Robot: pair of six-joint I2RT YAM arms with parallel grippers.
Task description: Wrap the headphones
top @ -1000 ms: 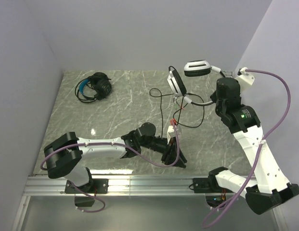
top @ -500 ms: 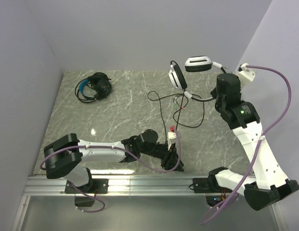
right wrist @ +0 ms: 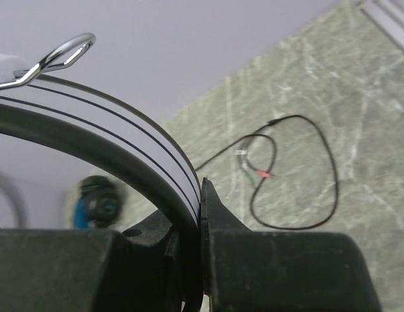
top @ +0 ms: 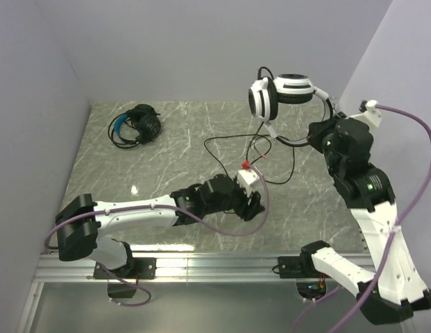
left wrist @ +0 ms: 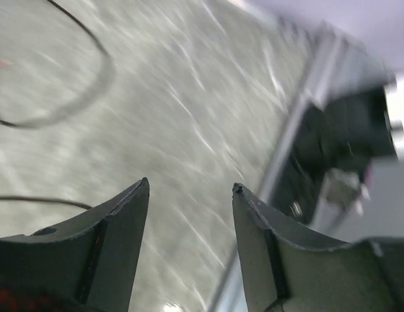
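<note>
**Slack cable is the hazard while the white headset hangs in the air**

The right arm's fingers (right wrist: 203, 201) are pinched tight on the headband (right wrist: 110, 123) of the white headset (top: 281, 94). They hold it clear of the surface (top: 166, 166), toward 1 o'clock in the overhead view. Its thin black cable (right wrist: 336, 188) trails down and lies in loose loops near the middle, ending in coloured plugs (right wrist: 257, 172).

The left arm's fingers (top: 252, 205) hover low toward 6 o'clock, parted partway with nothing between them. The cable runs near them, not in them. The black-and-blue headset (top: 137, 126) sits well apart at 10 o'clock.

With nothing holding the cable, any lift or turn of the headset would probably drag the loops across the surface. They could then knot or catch on the left arm. The band is narrow and smooth, so the hanging ear cups might swing and twist in the pinch. A left grasp even slightly off line would likely close on air, because the cable is thin and lies flat.
</note>
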